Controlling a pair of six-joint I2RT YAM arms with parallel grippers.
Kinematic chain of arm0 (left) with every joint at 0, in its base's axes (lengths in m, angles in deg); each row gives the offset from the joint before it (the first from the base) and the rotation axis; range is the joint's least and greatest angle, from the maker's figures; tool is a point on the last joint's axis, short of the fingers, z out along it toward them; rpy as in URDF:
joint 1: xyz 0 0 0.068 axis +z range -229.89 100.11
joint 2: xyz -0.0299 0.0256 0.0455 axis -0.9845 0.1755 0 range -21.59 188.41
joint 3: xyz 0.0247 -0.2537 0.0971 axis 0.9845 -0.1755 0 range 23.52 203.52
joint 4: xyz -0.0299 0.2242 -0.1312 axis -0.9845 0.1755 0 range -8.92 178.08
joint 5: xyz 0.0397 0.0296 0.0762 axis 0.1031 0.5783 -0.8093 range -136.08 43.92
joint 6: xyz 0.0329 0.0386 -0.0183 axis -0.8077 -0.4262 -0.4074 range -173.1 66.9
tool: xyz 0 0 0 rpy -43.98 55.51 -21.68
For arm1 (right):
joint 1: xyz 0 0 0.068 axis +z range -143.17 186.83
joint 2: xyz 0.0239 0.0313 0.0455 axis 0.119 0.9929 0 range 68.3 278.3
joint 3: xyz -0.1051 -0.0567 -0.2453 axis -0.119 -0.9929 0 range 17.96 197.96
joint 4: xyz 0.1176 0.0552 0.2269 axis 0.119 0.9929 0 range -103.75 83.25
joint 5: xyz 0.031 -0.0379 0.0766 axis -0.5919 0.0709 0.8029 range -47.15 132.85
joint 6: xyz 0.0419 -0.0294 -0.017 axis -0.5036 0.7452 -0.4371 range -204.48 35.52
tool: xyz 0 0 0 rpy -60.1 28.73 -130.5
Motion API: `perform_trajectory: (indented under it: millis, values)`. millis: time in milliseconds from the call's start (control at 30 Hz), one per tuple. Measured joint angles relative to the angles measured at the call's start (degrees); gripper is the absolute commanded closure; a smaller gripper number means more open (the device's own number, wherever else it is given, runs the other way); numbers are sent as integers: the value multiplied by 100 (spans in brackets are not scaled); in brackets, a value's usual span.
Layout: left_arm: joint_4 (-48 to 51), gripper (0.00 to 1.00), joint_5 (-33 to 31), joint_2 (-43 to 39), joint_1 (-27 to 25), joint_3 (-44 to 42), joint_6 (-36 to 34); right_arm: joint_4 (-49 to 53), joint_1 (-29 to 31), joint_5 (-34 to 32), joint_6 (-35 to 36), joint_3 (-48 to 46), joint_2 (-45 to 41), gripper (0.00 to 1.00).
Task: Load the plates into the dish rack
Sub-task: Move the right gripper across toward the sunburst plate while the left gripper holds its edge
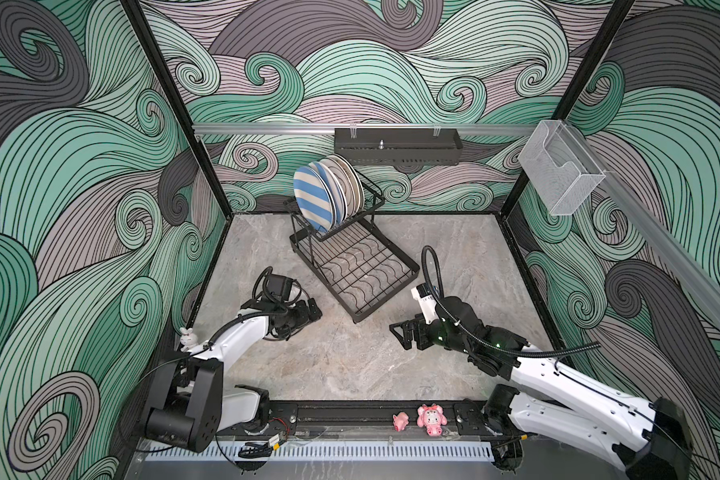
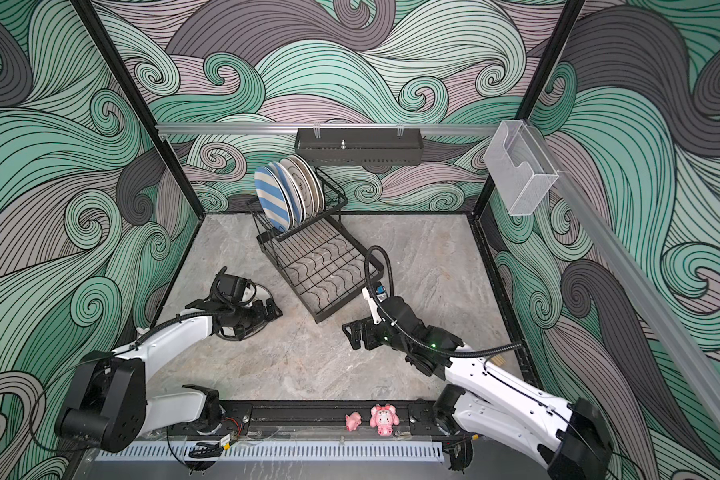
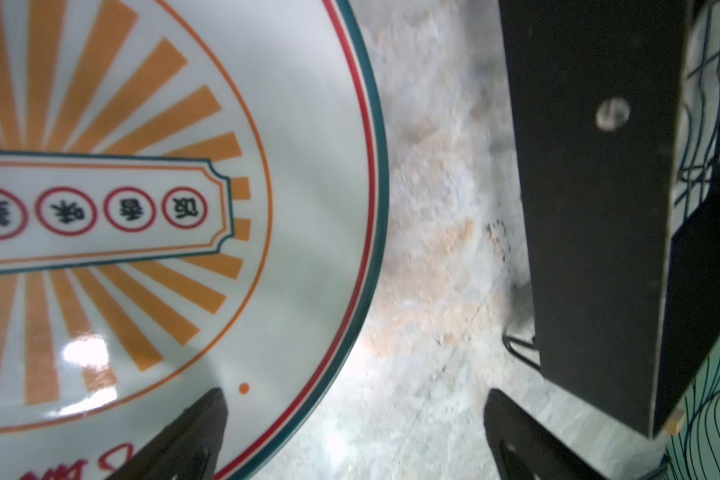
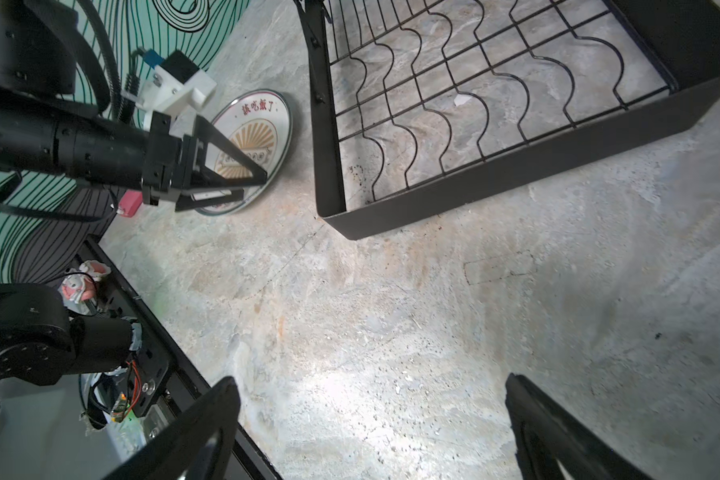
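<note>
Right jaws wide open and empty, left jaws spread, empty, over orange-sunburst plate [image 3: 300, 208], red Chinese lettering

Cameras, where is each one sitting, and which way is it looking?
Top views: high above the robot's base, looking down on the table and the dish rack holding upright plates; left arm and right arm show in both.
Left wrist: on the left arm, looking down at the sunburst plate lying on the table; the open left pincer shows.
Right wrist: on the right arm, looking across the table at the lower tray; the open right pincer and left arm show.
Shared: both wrist views show the sunburst plate.
</note>
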Motion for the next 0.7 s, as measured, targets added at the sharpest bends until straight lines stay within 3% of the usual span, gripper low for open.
perform_trajectory:
  millis: [400, 600, 700]
  values:
    - [273, 1, -321, -1239, -1213, -575, 831, -654, -4, 1003, -282, 352, 949, 1]
    - [1252, 1, -1080, -2092, -1167, 129, 570, -1086, 697, 981, -802, 592, 1602, 1]
    - [1635, 1, -1248, -2190, -697, 968, 166, -1534, 1106, 922, -1193, 754, 2026, 3]
